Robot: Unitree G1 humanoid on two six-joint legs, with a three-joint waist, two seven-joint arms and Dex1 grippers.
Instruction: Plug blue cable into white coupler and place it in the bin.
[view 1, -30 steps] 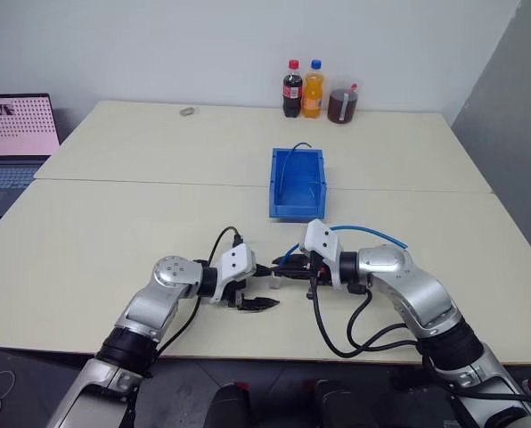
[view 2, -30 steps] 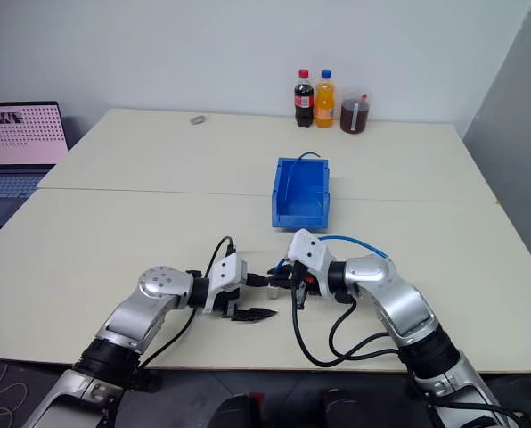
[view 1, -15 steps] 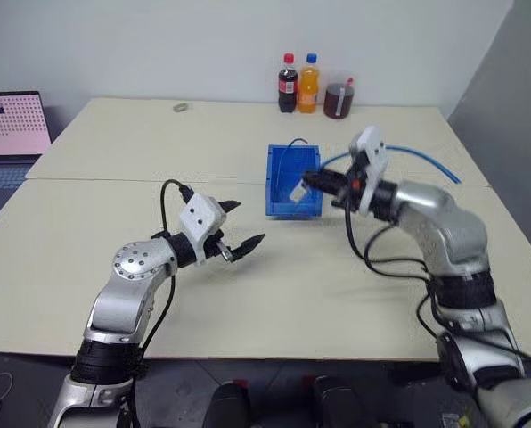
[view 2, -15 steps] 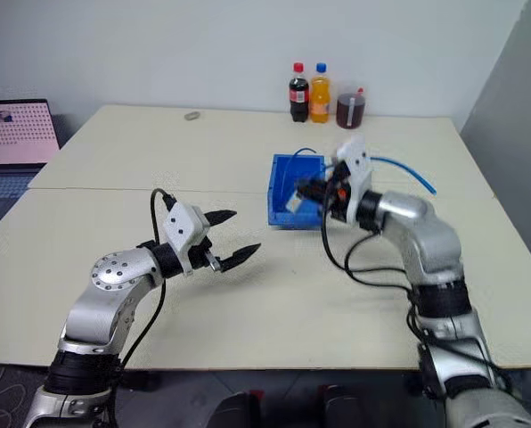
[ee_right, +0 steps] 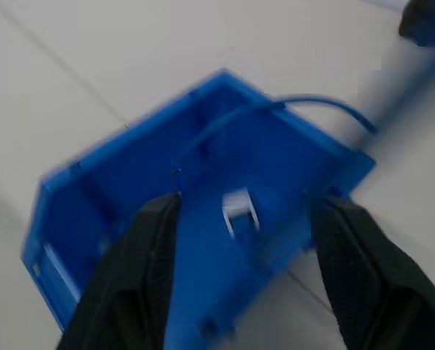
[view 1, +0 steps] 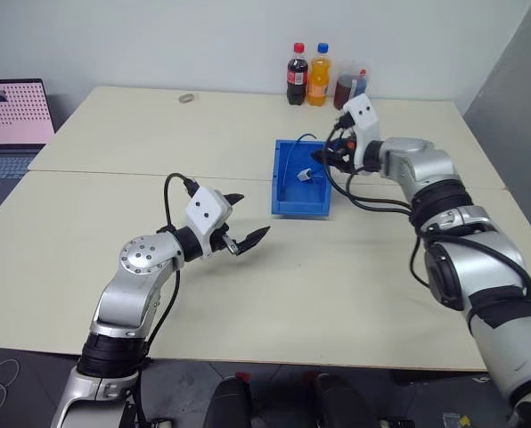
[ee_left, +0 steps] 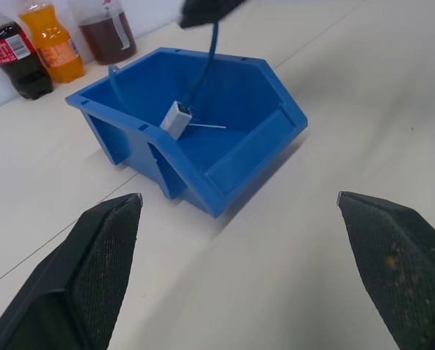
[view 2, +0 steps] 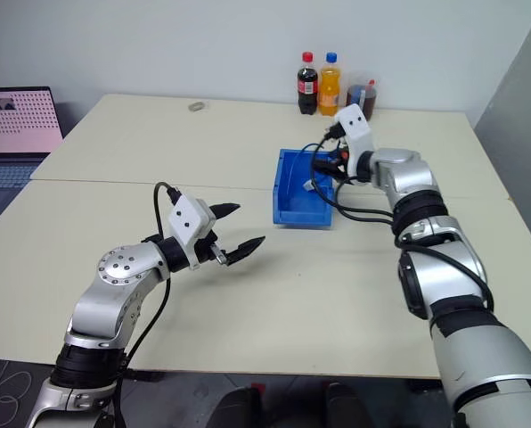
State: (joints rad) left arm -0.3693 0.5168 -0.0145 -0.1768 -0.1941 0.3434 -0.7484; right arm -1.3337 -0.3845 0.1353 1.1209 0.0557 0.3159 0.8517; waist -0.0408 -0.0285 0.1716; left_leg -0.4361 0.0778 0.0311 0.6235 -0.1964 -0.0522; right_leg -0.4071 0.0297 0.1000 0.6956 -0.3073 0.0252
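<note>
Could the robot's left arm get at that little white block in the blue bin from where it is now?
Probably yes: its end effector is open, nothing lies before the bin, whose top is open over the white block.

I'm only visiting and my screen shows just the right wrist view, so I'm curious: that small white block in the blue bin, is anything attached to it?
Observer: Yes. In the left wrist view the blue cable runs from the white coupler, inside the bin, up toward the right gripper.
Operator: And what is the other arm doing?
Observer: The left gripper hovers over the table, short of the bin, with its jaws open and empty.
Operator: Is there anything else on the table?
Observer: Two drink bottles and a jug of dark liquid stand at the far edge, behind the bin.
</note>
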